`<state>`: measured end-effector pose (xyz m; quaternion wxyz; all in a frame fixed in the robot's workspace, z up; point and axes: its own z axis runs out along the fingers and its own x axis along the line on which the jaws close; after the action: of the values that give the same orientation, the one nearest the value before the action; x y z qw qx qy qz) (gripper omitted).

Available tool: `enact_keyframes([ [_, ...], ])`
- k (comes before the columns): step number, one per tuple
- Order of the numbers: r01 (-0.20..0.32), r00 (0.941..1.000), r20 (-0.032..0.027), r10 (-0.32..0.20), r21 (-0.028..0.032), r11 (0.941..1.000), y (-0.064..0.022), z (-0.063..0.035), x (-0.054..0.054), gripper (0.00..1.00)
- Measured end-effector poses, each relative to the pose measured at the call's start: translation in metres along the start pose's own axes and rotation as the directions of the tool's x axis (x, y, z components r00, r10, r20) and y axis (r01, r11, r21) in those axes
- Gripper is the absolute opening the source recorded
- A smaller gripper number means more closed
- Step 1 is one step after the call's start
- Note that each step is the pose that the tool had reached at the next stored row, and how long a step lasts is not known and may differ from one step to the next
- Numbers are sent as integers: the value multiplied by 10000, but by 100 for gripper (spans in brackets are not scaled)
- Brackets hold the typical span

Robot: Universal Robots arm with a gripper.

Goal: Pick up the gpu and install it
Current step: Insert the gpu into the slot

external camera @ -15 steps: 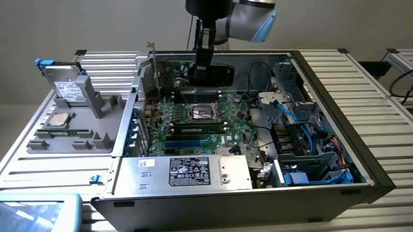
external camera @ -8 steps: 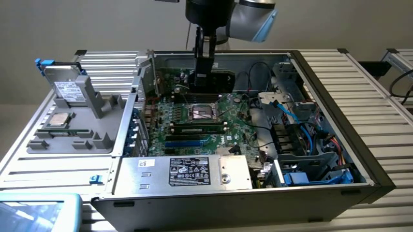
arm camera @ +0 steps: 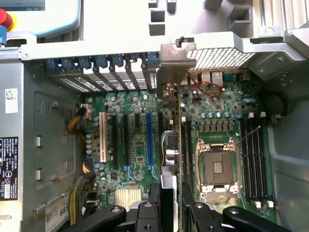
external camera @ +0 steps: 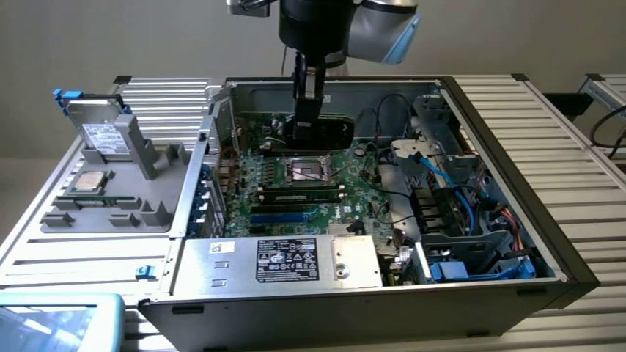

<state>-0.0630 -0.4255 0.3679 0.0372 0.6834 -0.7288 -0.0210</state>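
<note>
One grey fixture tray point(external camera: 108, 213) sits at the exterior view's left, a hard drive point(external camera: 101, 136) propped upright in it. Next comes the open computer case point(external camera: 391, 297) — above its motherboard point(external camera: 293, 198) the gripper point(external camera: 308, 117) is clamped on the gpu point(external camera: 328, 133), held on edge, silver bracket point(arm camera: 176, 63) beside the rear slot covers. Blue cables point(external camera: 462, 209) lie rightmost.

Open computer case point(external camera: 533, 213) lies on slatted desk point(external camera: 558, 125). Inside: green motherboard point(external camera: 362, 198), bare CPU socket point(external camera: 305, 171) mid-board, memory sticks point(external camera: 303, 196) just nearer than it. Silver power supply point(external camera: 278, 262) with black label fills near end. Blue cables point(external camera: 470, 213) run along exterior view's right side. Exterior view's left — grey holder point(external camera: 117, 198) beside case, hard drive point(external camera: 101, 136) standing on edge at its far end — blue-rimmed screen point(external camera: 54, 323) at near corner.
</note>
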Motion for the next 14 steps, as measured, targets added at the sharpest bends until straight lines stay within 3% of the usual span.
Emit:
enact_keyframes([
  [14, 195, 9998, -15, -195, 10, 9998, 66, 170, 75, 28],
])
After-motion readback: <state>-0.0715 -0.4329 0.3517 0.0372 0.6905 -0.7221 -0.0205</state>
